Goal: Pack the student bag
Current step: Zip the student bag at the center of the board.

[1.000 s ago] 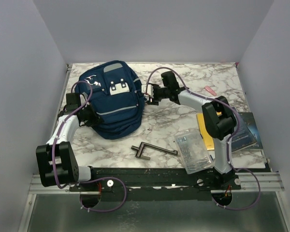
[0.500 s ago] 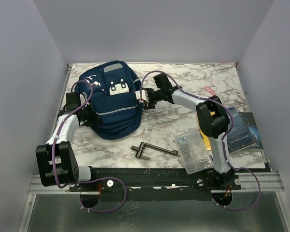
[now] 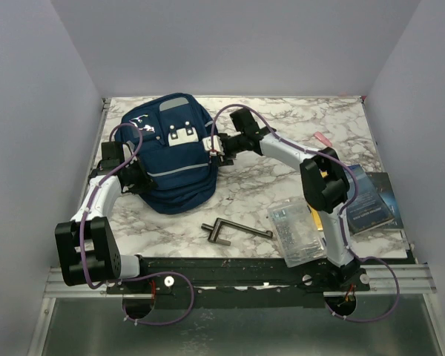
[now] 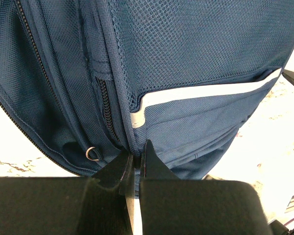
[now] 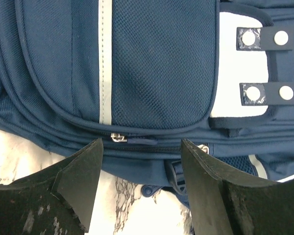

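Observation:
The navy student bag (image 3: pixel 174 152) lies at the back left of the marble table, its white buckle patches facing up. My left gripper (image 3: pixel 139 178) presses against the bag's left side. In the left wrist view the bag (image 4: pixel 196 73) fills the frame, and this gripper (image 4: pixel 137 156) is shut on a fold of fabric near a small zipper ring (image 4: pixel 92 153). My right gripper (image 3: pixel 213 146) is at the bag's right side. The right wrist view shows this gripper (image 5: pixel 141 143) open, its fingers either side of the zippered edge, just below a silver zipper pull (image 5: pixel 118 137).
A black metal tool (image 3: pixel 233 229) lies in the front middle. A clear plastic case (image 3: pixel 297 231) sits front right. Behind my right arm are a yellow book (image 3: pixel 315 196) and a dark blue book (image 3: pixel 374 200). A pink item (image 3: pixel 322 139) lies at the back right.
My right gripper has moved left, up to the bag's right side. The left arm and the bag have stayed put.

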### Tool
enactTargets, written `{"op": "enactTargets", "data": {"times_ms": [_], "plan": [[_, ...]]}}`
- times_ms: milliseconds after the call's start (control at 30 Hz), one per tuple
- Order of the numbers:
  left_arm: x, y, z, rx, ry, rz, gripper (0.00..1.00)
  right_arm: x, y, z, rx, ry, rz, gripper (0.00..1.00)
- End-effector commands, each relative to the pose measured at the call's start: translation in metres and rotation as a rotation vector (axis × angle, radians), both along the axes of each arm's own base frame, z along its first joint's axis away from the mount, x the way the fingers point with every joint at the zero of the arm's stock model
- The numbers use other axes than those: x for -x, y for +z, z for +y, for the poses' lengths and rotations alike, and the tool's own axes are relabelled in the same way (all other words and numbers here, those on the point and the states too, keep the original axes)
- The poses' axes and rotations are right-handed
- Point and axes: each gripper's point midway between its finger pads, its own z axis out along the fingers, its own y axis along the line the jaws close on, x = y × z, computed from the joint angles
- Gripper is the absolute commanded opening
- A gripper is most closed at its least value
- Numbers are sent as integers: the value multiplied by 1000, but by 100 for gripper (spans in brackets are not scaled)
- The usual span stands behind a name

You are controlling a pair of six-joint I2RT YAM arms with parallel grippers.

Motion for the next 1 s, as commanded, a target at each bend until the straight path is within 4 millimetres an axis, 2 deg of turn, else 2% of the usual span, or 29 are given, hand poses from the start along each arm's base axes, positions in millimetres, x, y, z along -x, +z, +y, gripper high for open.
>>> {"op": "enactTargets", "data": {"times_ms": [0,167,333,567,800,900,967], "plan": [[-10,13,4,-47,-30,-66,0,5,-18,7,29,44,20,67],[-10,13,3,-41,-35,-68,0,1,-28,11,44,56,28,68],[-11,14,2,-39,-37,-73,0,7,-41,15,59,82,56,67],[-12,15,3,-44,-36,-74,0,23,-78,0,165,101,136,64],[-12,15,4,-50,-32,-76,0,50,-82,-7,171,124,250,58],[-12,16,5,-53,-28,-78,0,54,-87,-9,162,102,278,55],[-12,16,4,-51,-28,-79,0,49,-91,-8,156,49,276,52]]}}
